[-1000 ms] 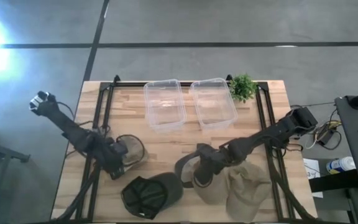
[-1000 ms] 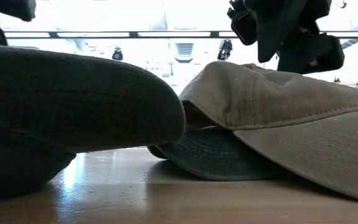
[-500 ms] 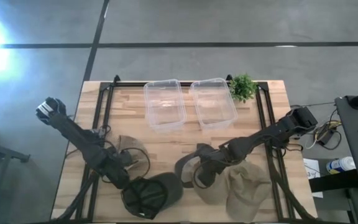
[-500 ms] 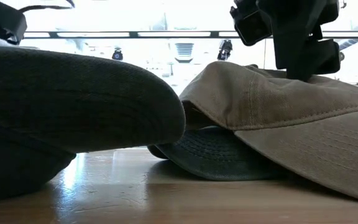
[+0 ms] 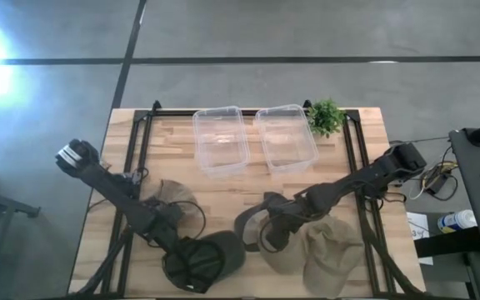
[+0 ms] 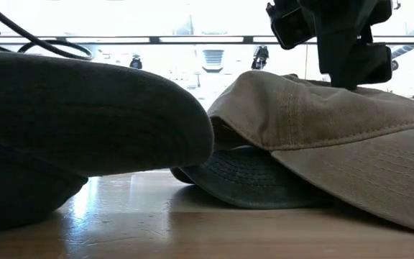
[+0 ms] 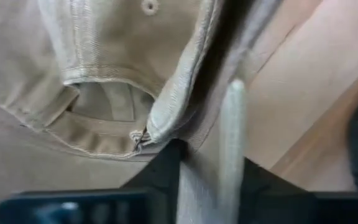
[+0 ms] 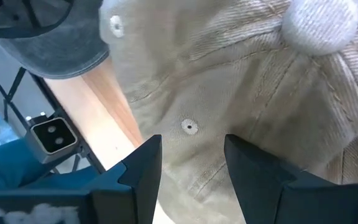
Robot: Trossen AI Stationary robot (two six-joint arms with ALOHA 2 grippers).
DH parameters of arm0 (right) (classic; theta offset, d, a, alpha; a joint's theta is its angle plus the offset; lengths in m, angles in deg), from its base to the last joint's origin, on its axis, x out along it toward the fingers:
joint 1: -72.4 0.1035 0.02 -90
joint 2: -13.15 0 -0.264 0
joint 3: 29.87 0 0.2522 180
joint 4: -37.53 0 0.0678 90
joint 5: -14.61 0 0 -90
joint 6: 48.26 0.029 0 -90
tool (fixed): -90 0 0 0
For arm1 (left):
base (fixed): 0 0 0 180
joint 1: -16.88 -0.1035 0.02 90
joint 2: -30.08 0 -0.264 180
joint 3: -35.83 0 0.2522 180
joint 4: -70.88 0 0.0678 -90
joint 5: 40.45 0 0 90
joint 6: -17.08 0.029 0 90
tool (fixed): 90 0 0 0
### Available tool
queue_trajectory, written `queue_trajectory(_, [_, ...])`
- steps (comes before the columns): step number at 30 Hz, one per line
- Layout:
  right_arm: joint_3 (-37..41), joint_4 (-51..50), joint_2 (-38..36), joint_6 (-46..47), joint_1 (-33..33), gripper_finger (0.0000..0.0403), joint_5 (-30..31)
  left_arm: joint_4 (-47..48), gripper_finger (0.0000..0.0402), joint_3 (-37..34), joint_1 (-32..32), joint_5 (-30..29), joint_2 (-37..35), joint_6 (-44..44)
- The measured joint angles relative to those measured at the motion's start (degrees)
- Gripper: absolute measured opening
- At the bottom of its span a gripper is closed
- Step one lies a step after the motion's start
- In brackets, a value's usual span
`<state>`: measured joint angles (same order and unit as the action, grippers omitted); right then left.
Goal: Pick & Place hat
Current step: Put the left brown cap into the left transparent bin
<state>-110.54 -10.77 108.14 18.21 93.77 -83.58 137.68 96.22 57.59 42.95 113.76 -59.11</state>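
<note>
A tan hat (image 5: 177, 198) lies on the table's left half, its strap opening (image 7: 104, 106) filling the left wrist view. My left gripper (image 5: 173, 242) is at its near edge, next to a black hat (image 5: 202, 262), and is shut on tan cloth. Right of centre a second tan hat (image 5: 294, 250) lies over a grey hat (image 5: 248, 223), and a third tan hat (image 5: 333, 262) is beside it. My right gripper (image 8: 191, 146) is open and stands over the second tan hat's crown (image 6: 322, 108), pointing down. My left gripper has the tan hat's rear edge (image 7: 197, 134) beside the strap opening, with the cloth running between its two fingers (image 7: 166, 174). The rest of the hat lies on the table. My right gripper stands with its fingertips (image 8: 148, 162) at the crown cloth (image 8: 188, 127) from above. I cannot tell whether they touch it.
Two clear plastic bins (image 5: 221, 140) (image 5: 286, 137) stand at the far edge, with a small green plant (image 5: 325, 117) to their right. The black hat (image 6: 85, 115) fills the left of the low view. Bare wood (image 5: 223, 196) lies between the hats and the bins.
My left gripper has moved toward the near edge and down, dropping out of sight behind the black hat in the low view. My right gripper has stayed over the second tan hat's crown.
</note>
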Motion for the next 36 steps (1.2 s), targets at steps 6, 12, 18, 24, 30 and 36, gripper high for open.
queue_trajectory(6, [0.0,0.0,-2.6,-1.7,0.0,0.0171,0.8,0.4,0.0011,1.3,0.0,-2.1,-0.6,-0.3])
queue_trajectory(12, [0.2,0.0,-7.7,-3.1,0.0,0.0171,5.1,0.7,0.0006,7.9,0.0,-10.0,-10.5,-3.2])
queue_trajectory(18, [0.4,0.0,-12.5,-4.4,-0.1,0.0171,12.4,-4.2,0.0006,15.6,0.5,-35.7,-22.4,-0.2])
queue_trajectory(24, [0.6,0.1,-15.1,-5.0,-1.8,0.0171,16.6,-27.6,0.0005,15.7,-5.9,-53.3,-28.4,26.3])
queue_trajectory(30, [0.6,0.0,-16.5,-5.0,-4.3,0.0171,18.6,-31.7,0.0005,14.8,-24.0,-46.0,-25.2,31.2])
queue_trajectory(36, [0.6,-1.3,-17.6,-5.1,-4.5,0.0171,18.9,-32.1,0.0005,14.1,-42.1,-28.4,-18.1,34.2])
